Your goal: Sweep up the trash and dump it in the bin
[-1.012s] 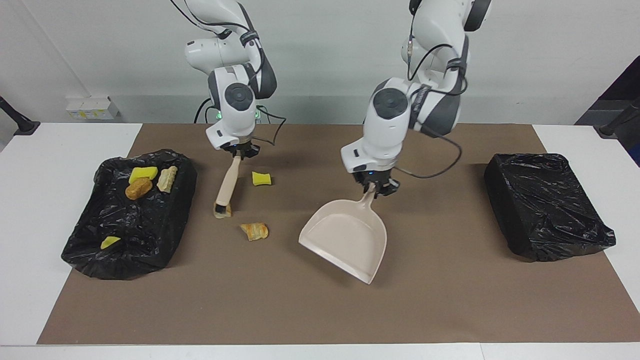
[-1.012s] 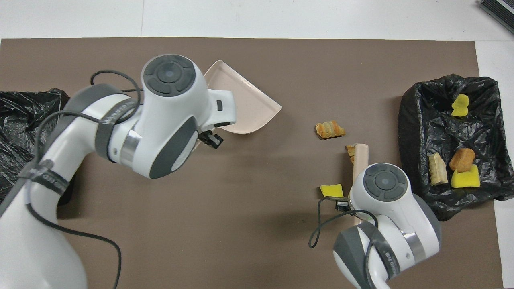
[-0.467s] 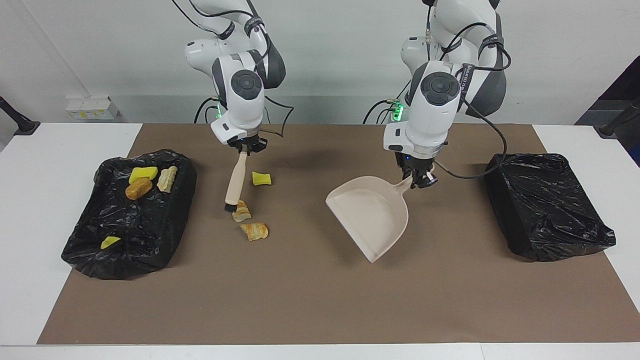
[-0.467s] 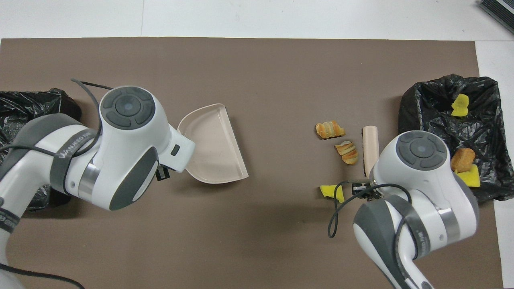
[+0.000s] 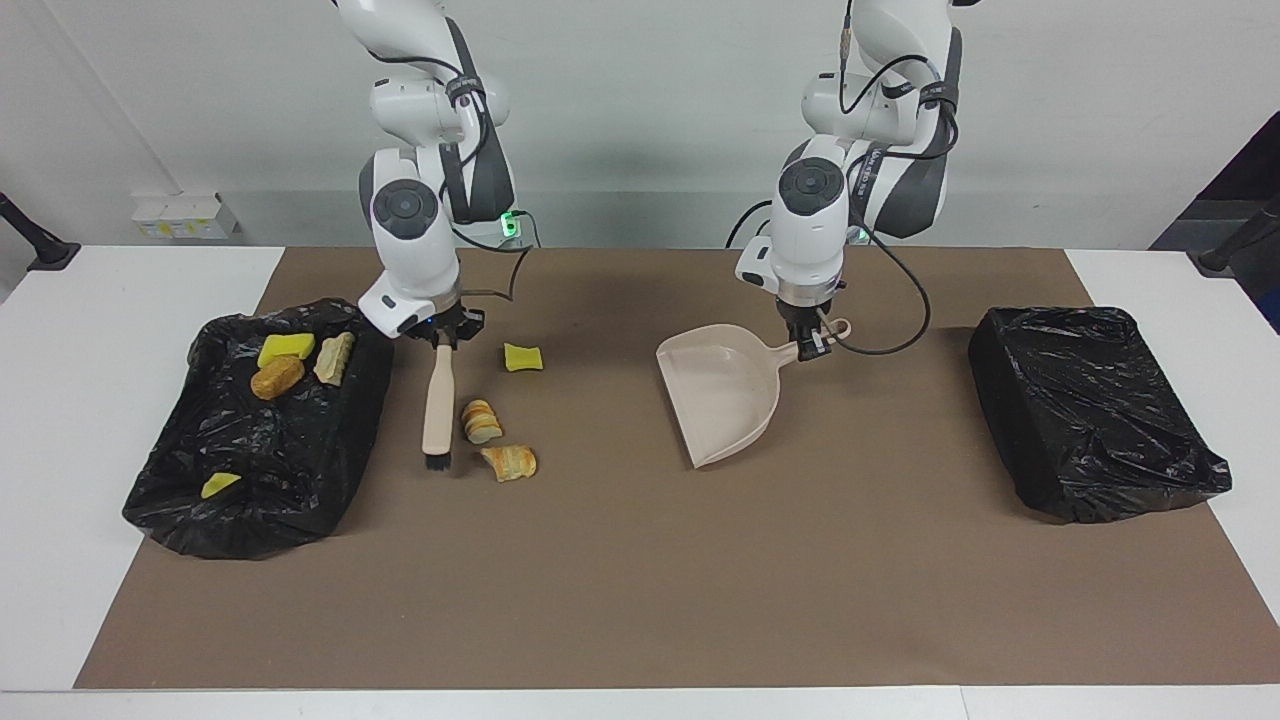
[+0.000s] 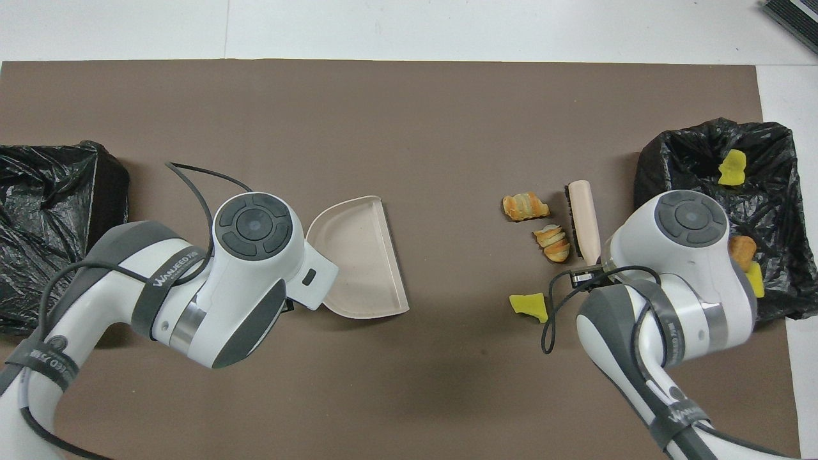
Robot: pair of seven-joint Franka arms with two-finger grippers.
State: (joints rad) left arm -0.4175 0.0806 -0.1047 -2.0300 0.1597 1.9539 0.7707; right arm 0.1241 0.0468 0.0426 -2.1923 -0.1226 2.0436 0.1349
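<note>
Right fingers (image 5: 441, 338) clamped on brush (image 5: 437, 405) (bristles down), left fingers (image 5: 812, 345) clamped on dustpan (image 5: 722, 400) handle

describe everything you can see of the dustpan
The dustpan is beige, plastic-looking, with a wide shallow scoop, raised back and side walls, and a short handle ending in a hang loop. It is empty. The left end effector is shut on its handle. Its open lip faces the scattered trash, which lies well apart from it.
</note>
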